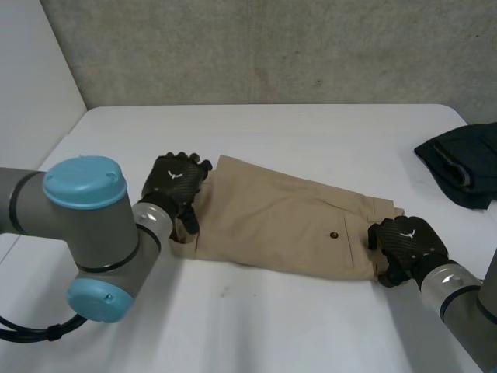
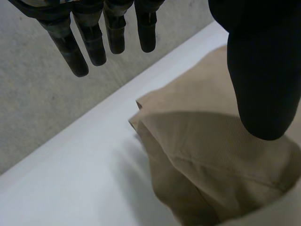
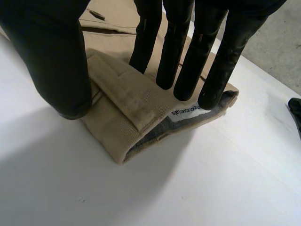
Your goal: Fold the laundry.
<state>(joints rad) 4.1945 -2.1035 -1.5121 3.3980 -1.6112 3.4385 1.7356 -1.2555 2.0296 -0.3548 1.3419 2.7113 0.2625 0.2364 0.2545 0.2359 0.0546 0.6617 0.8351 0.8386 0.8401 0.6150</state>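
On the table [image 1: 311, 124], tan shorts [image 1: 272, 217] lie across the middle, a dark garment [image 1: 466, 167] at the right edge. The left hand [image 1: 175, 183] hangs spread over the hem [image 2: 157, 136]; the right hand [image 1: 405, 242] lays straight fingers [image 3: 181, 70] on the waistband [image 3: 117, 101]. Each should catch every layer before folding.

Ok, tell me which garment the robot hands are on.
The tan garment: left robot hand at one end, right robot hand at the waistband. The dark garment lies apart, untouched.
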